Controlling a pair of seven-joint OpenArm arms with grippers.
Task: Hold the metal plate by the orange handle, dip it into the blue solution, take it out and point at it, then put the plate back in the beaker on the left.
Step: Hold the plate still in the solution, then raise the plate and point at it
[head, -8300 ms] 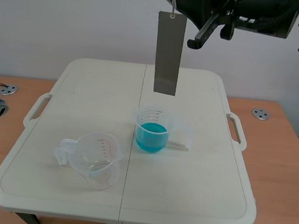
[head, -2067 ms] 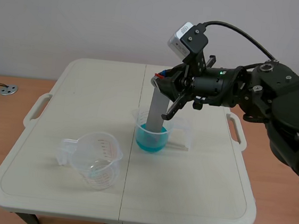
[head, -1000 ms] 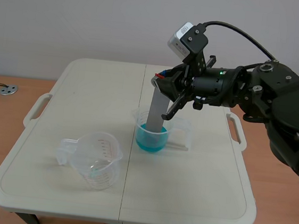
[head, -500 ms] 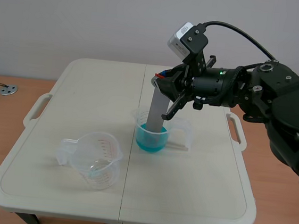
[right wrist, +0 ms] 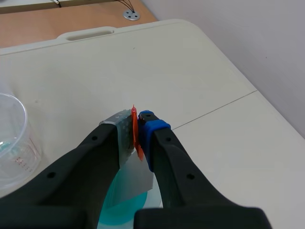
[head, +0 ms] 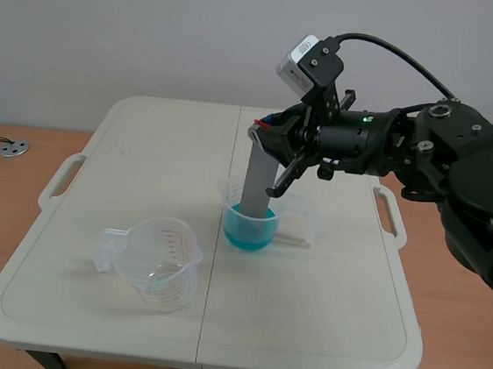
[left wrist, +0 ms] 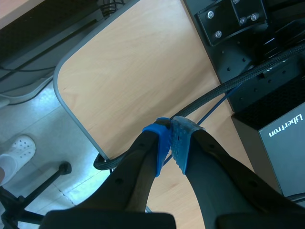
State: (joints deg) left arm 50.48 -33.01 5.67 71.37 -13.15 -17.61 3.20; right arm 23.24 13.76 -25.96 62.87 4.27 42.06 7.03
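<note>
- The right jaws, at the end of the right arm (head: 425, 159), are clenched on the orange handle (right wrist: 135, 128) atop the metal plate (head: 260, 179).
- The plate hangs below them, long axis near upright, its lower end in the blue solution (head: 249, 224) mid-surface (head: 144, 147).
- Taking it out means a straight lift, I'd say; the empty beaker (head: 160, 264) sits nearer and left.
- The left jaws are closed on nothing, well away from the plate.

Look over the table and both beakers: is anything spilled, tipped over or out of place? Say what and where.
Nothing stands out. The metal plate leans slightly in the beaker of blue solution, but the right gripper holds it by its orange handle. The empty beaker stands upright, and no liquid shows on the table.
</note>
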